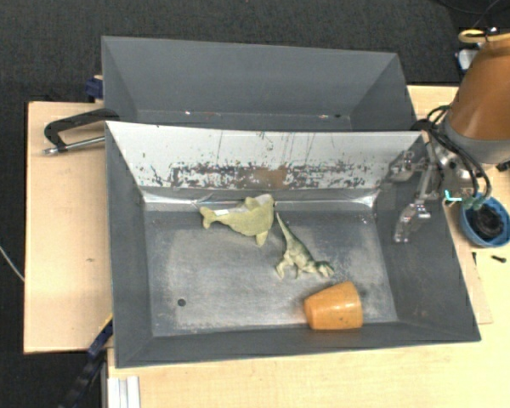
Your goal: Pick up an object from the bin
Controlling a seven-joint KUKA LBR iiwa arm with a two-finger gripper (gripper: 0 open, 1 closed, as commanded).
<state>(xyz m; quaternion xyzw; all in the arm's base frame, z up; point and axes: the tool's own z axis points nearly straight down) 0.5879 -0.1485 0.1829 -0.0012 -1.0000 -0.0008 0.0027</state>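
Note:
My gripper [410,213] hangs above the bin's right sloping wall, with nothing visible in it. The nearest loose thing is an orange cup-shaped block [333,306], which lies on its side at the front of the bin floor, down and to the left of the gripper. A small pale green toy dinosaur [298,258] lies mid-floor with its long tail pointing to the back. Behind it, against the back wall, rests a larger yellow-green flat toy figure [245,218]. The gripper touches none of these.
The arm with its orange cover and cables comes in over the bin's right rim. The bin's steep walls enclose the floor, and the back wall is scuffed.

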